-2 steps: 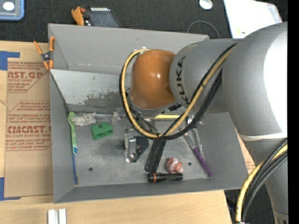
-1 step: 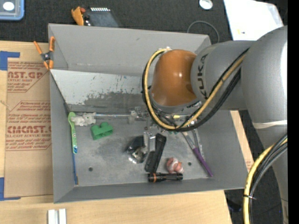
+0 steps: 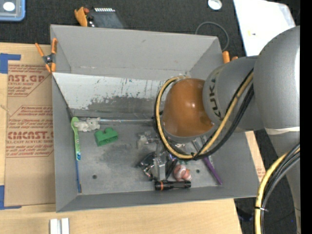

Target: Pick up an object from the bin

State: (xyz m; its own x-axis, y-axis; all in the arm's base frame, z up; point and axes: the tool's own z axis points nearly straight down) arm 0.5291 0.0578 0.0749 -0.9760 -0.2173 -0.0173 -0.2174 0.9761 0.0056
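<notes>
Gripper (image 3: 160, 165) low over small heap near bin (image 3: 146, 201) front wall, grip state cannot be told, black marker (image 3: 173, 185) and pink round item (image 3: 183, 172) just beside, purple pen (image 3: 212, 169) right, green block (image 3: 106, 136) well apart left, bare floor between.

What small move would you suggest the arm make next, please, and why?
Probably a short descent straight down: the hand is over the small heap by the near wall of the bin, next to the black marker and the pinkish round thing. The green toothbrush and green block lie far to the left, so shifting sideways seems unneeded.
</notes>
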